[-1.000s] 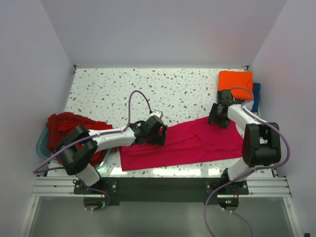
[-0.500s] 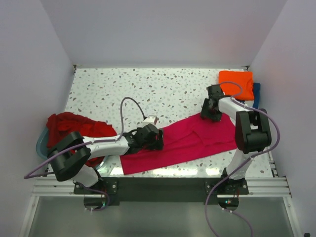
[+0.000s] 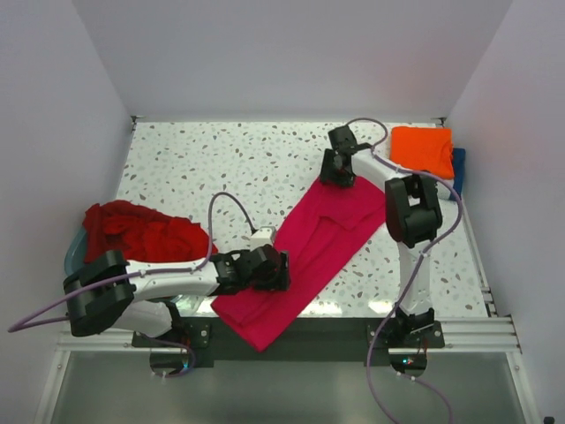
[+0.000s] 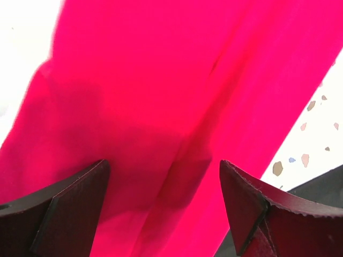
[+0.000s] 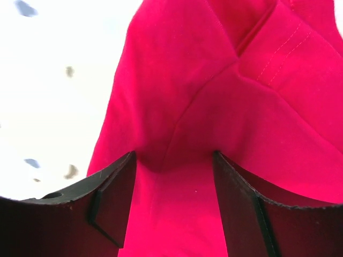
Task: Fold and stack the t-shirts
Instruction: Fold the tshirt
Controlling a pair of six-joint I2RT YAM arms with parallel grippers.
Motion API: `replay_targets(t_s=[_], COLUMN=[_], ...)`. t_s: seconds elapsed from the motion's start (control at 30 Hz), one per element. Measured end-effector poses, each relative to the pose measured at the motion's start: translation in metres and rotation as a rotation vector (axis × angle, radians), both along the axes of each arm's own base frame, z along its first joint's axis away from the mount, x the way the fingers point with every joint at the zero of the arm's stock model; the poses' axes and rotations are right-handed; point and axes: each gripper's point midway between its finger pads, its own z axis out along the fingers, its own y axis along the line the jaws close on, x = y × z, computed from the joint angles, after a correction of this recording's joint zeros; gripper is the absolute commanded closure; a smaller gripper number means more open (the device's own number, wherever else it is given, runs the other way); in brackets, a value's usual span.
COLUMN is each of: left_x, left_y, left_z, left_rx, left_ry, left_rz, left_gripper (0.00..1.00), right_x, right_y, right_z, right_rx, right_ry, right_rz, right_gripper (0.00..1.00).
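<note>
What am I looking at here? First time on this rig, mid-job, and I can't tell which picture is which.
Two robot arms, each ending in a two-finger gripper, are bolted at the near edge of a speckled table. The wide picture is from a fixed camera above and behind them. The close-ups are from wrist cameras; the dark wedges are each gripper's own fingers. A magenta t-shirt lies slantwise, its near end over the table edge. The left gripper sits on its near part, fingers wide apart. The right gripper is at its far end, cloth humped between its fingers; whether it pinches, I cannot tell. Far right: a folded orange t-shirt, a navy blue t-shirt beside it. Left: dark red t-shirts heaped in a pale blue tub.
</note>
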Motion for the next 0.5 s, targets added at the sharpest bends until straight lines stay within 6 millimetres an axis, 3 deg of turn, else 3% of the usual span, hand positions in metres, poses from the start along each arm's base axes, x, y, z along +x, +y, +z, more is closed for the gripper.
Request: replay_targets(t_s=[0.1,0.2,0.3,0.37,0.5], left_x=[-0.006,-0.004,0.005,0.011,0.013], left_y=[0.0,-0.004,-0.013,-0.016,-0.015], left_z=[0.003,0.018,0.046,0.062,0.069], left_rx=[0.014,0.01,-0.033,-0.064,-0.07], left_ry=[0.01,-0.001,-0.048,-0.084,-0.112], left_rz=[-0.012,-0.012,-0.003,0.004,-0.004], left_gripper=[0.12,0.12,0.12,0.12,0.12], right_x=[0.015,0.016,0.009,0.001,-0.027], right_y=[0.025,0.038,0.04,0.036,0.019], right_z=[0.004,0.008,0.02,0.034,0.079], right_rx=[0.029,0.043,0.039,0.036,0.028], right_ry=[-0.023,-0.021,-0.02,-0.034,-0.088], right_rz=[0.035,0.062,0.073,0.076,0.07], right_gripper=[0.35,0.31,0.2,0.2,0.19])
